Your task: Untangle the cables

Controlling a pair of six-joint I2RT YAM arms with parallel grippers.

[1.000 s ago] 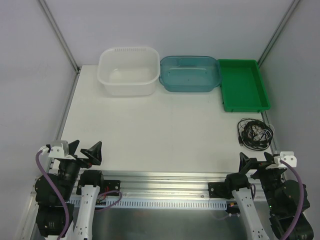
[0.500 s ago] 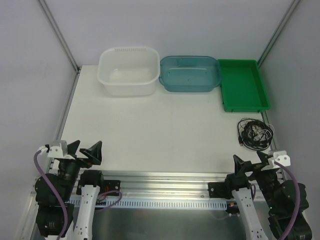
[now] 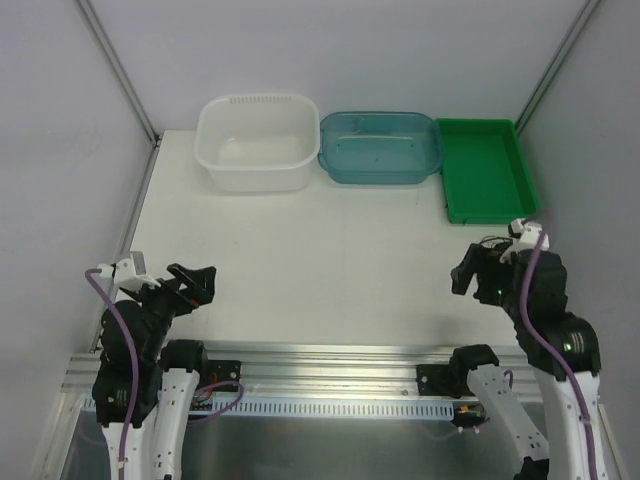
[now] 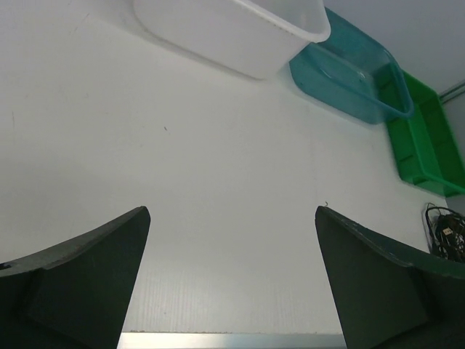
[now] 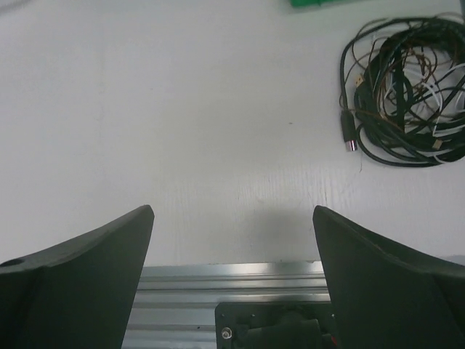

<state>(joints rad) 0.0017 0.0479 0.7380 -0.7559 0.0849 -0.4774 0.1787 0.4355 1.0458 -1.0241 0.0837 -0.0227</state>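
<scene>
The cables (image 5: 407, 91) show best in the right wrist view, a tangle of black, brown and white strands lying on the table (image 5: 182, 109) just on the near side of the green tray (image 3: 487, 175); from above the right arm hides nearly all of them; the left wrist view cuts them off at its edge. The right gripper (image 3: 478, 272) has its fingers spread wide, holding nothing; the left gripper (image 3: 195, 283), well apart from the tray, is likewise spread. A second ago both arms sat folded back; both have since come down a little, the right one forward over the cables.
</scene>
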